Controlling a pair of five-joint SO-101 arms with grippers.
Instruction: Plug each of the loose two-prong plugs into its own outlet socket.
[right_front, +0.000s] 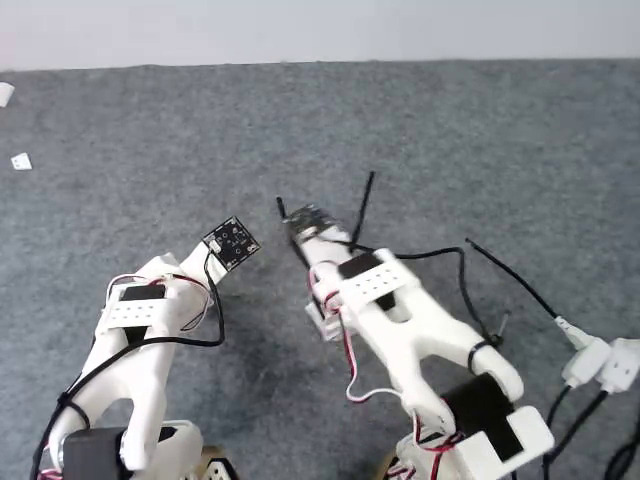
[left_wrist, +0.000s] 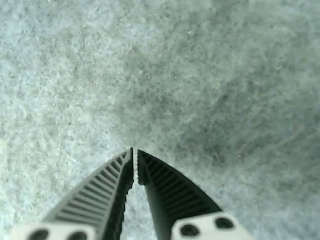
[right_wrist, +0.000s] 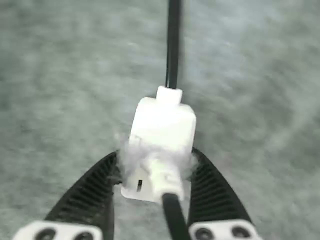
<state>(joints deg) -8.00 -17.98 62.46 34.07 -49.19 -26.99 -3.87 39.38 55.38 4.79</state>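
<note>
Plug between right fingers

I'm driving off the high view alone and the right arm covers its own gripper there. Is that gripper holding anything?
Observer: Yes. The right gripper is closed on a white connector, one finger on each side.
Operator: Is that connector on a cable?
Observer: A black cord leaves its far end, and another leaves the near end, between the fingers.
Operator: And the left gripper?
Observer: The left gripper is shut and empty, over bare grey carpet.
</note>
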